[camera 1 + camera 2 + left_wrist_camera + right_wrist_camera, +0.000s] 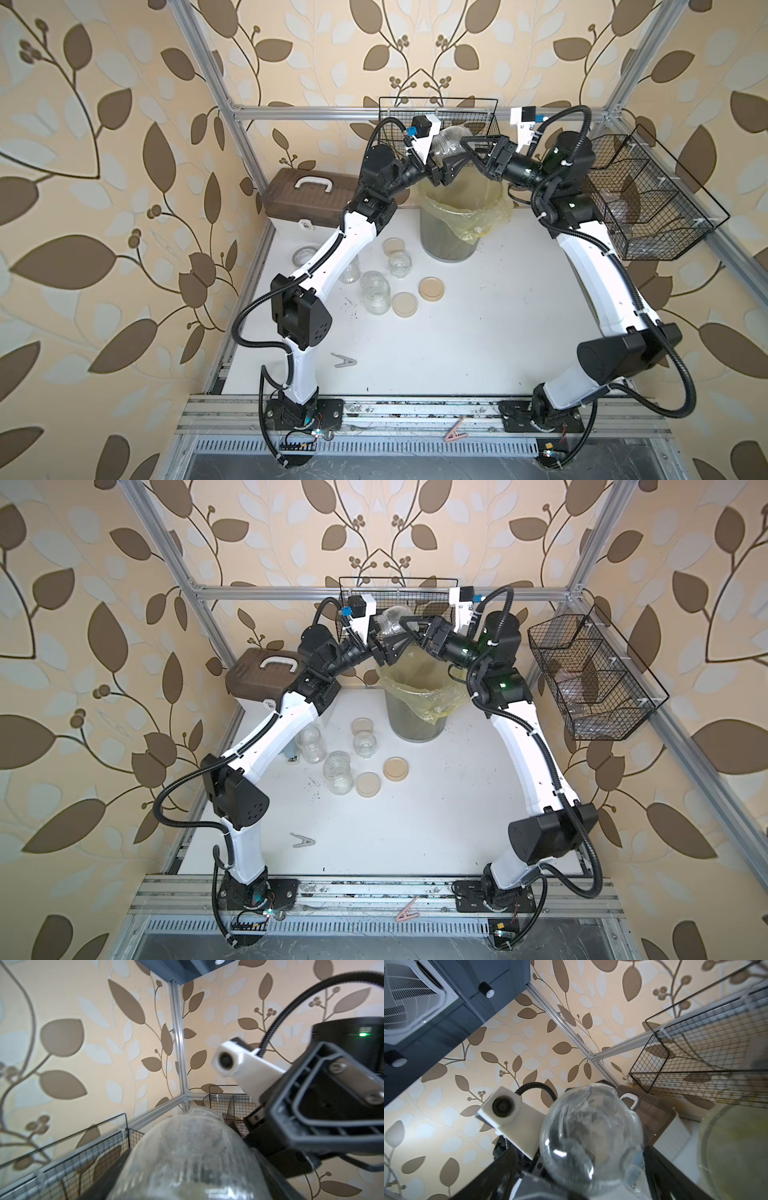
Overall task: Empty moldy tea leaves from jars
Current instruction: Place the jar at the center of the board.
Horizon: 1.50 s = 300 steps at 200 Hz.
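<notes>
Right wrist view: a small clear glass jar is seen at lower centre, tipped and gripped by the left claw above the yellow-lined grey bin, upper centre in both top views. The right claw is spread open beside it. Only grey film seems left; gentle taps over the bin are advised.

This is a robot test cell dressed up as a home. A silver aluminium extrusion frame boxes in a white tabletop, and beige leaf-patterned wallpaper panels stand in for walls. Two white-and-black robot arms are bolted to a grey metal rail at 6 o'clock. Black wire baskets hang at 12 and 3 o'clock.
</notes>
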{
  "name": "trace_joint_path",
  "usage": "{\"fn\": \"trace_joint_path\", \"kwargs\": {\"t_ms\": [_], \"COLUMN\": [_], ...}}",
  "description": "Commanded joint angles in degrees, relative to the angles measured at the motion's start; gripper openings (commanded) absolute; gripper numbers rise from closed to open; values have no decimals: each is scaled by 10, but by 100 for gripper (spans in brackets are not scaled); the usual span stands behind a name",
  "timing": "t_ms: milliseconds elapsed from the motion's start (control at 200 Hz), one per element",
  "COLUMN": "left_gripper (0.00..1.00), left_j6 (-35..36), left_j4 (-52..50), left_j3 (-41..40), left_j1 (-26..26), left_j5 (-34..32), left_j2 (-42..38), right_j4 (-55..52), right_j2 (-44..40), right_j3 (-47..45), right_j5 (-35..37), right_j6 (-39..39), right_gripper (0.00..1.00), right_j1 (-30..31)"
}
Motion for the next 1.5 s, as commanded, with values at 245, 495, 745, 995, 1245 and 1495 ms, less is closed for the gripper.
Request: {"fn": "trace_joint_path", "kwargs": {"t_ms": [245, 495, 745, 995, 1245, 1495], "left_gripper": [31, 35, 40, 39, 36, 35], "left_j6": [-136, -235, -306, -369, -391, -403], "left_j4": [-525, -846, -994, -872, -743, -633], "left_j3": [128, 151, 26, -274, -450, -528], "left_j1": [-19, -17, 27, 74, 111, 128], "left_j5": [-407, -573, -531, -460, -420, -401], "left_j2": [-132, -169, -198, -299, -312, -232], "right_j4": [47, 16, 14, -3, -7, -19], "right_j2": [-142, -152, -130, -138, -143, -155], "right_j3": [-149, -177, -170, -175, -183, -184], "right_j5": [230, 287, 267, 253, 239, 244], "right_j6": [-51, -83, -104, -106, -98, -112], "right_gripper": [100, 100, 100, 100, 100, 100], "right_j1": [-25, -1, 29, 35, 35, 35]}}
